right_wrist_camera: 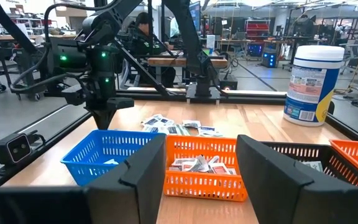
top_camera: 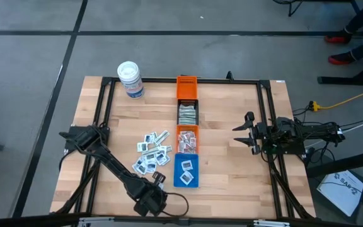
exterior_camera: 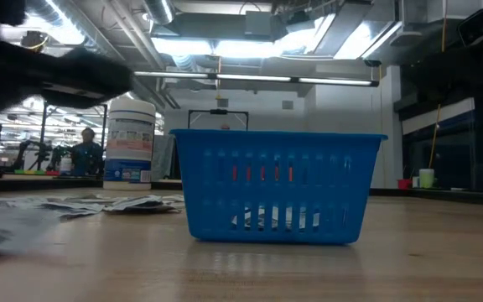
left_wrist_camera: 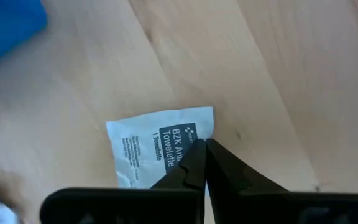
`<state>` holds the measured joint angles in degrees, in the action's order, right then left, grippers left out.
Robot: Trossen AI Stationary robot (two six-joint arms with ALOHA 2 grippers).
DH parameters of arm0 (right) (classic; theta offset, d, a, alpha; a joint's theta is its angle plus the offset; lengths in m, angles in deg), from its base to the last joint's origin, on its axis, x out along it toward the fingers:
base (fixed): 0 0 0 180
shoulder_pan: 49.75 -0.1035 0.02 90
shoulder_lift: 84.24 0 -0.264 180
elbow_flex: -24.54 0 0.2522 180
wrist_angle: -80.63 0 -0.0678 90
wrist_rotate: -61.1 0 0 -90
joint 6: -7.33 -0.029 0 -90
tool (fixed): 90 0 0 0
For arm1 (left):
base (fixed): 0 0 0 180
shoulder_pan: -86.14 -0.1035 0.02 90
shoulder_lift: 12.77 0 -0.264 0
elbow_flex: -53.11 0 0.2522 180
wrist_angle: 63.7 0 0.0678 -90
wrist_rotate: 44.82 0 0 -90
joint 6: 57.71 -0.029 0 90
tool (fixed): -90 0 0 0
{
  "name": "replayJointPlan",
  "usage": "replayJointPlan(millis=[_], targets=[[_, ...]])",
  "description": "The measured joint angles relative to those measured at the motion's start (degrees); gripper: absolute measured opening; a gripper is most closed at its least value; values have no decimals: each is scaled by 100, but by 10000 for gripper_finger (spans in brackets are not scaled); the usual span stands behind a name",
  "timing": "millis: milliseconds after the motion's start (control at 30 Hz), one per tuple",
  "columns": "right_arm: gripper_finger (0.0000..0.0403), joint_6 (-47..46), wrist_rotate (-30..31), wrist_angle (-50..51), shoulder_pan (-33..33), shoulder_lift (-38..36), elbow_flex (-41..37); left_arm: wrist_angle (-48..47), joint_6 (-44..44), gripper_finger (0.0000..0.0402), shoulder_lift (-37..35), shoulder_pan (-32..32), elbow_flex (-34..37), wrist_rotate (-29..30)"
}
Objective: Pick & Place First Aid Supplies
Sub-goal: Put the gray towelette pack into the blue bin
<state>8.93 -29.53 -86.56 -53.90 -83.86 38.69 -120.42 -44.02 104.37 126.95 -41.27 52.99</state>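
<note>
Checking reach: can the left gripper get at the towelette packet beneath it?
Probably yes: the left gripper, fingers together, sits right over the towelette packet lying flat on bare table, nothing between.

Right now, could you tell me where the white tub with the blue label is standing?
In the high view, the white tub stands upright at the table's far left corner, left of the far orange bin, apart from it.

1. Left gripper (top_camera: 158, 179) low at table's (top_camera: 232, 157) near edge, just beside blue bin (top_camera: 186, 171).
2. Packets (top_camera: 153, 151) scattered left of bins.
3. Right gripper (top_camera: 239, 134) parked right, well apart from tub (top_camera: 131, 79).
</note>
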Motion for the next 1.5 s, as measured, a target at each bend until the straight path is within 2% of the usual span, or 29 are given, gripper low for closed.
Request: replayJointPlan(millis=[167,367,567,800,900,1000,1267,1367,1500], targets=[[195,1,-1,0,1,0,0,-98,229,2,-319,18,-1,-395],[195,0,-1,2,0,-1,0,-113,397,2,-737,89,-7,-452],[195,1,0,1,-1,-1,0,-187,364,2,-918,97,-12,-132],[195,1,1,2,1,0,0,-223,-273,12,-870,-11,-23,38],[195,1,-1,2,0,0,0,-355,-292,38,-851,-87,-24,-163],[195,0,-1,2,-1,-2,0,-349,-335,82,-772,-106,8,-324],[195,1,-1,0,-1,-2,0,119,172,218,-747,-82,445,-124],[195,1,-1,2,-1,-2,0,183,205,241,-747,-76,525,-70],[195,1,0,2,1,-1,0,316,222,248,-747,-90,621,2]])
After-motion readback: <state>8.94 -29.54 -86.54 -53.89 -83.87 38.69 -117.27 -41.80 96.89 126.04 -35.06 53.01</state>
